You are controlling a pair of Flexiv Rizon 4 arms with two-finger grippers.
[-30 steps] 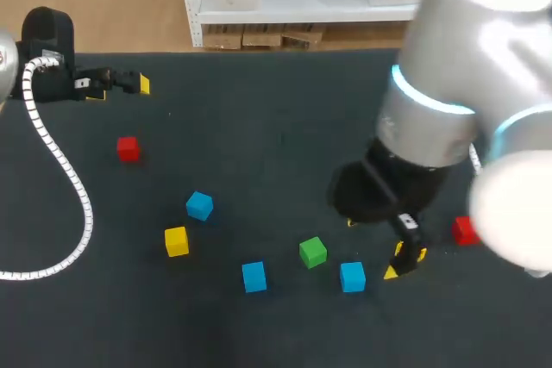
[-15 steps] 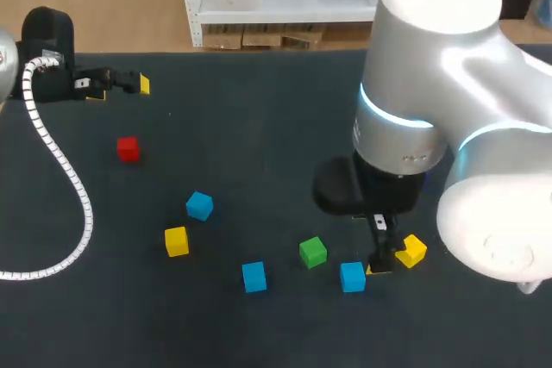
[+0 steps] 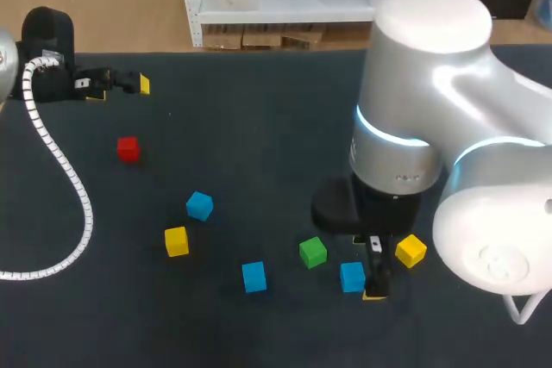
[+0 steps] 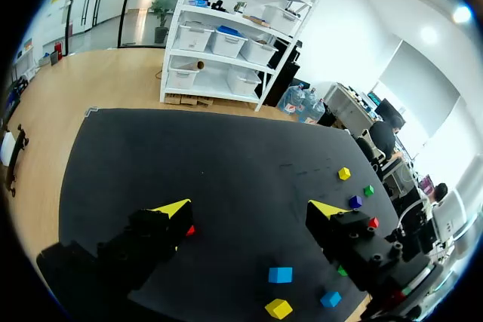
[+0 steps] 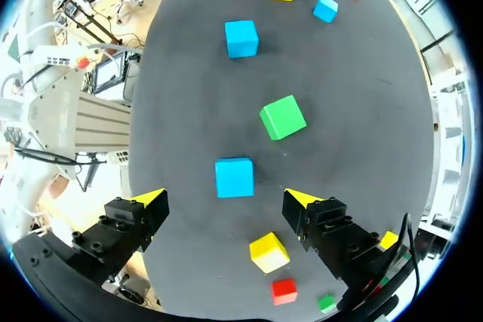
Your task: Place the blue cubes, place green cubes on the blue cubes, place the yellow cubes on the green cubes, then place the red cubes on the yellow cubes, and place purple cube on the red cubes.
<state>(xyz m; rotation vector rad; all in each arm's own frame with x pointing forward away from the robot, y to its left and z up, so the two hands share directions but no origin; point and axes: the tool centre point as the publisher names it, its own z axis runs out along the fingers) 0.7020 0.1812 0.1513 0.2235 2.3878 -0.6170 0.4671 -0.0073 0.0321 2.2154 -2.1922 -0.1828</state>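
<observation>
Three blue cubes (image 3: 199,206) (image 3: 254,276) (image 3: 352,276) lie near the table's front, with a green cube (image 3: 313,252) between the last two. Yellow cubes sit at the front left (image 3: 176,240) and by my right arm (image 3: 410,250). A red cube (image 3: 128,148) lies at the left. My right gripper (image 3: 371,282) hangs open just right of the nearest blue cube. In the right wrist view that blue cube (image 5: 235,177) lies just ahead of the open right gripper (image 5: 226,200), untouched. My left gripper (image 3: 121,85) rests open at the far left, its fingers (image 4: 177,207) empty.
The right wrist view shows another yellow cube (image 5: 269,252), a red cube (image 5: 284,290) and a small green cube (image 5: 326,303) under the gripper. A white ribbed cable (image 3: 65,170) trails over the table's left side. My bulky right arm (image 3: 423,127) hides the table's right part.
My right arm has lowered its gripper a little beside the front blue cube. The yellow cube near it came into view and the right-hand red cube got covered. The left arm stayed still.
</observation>
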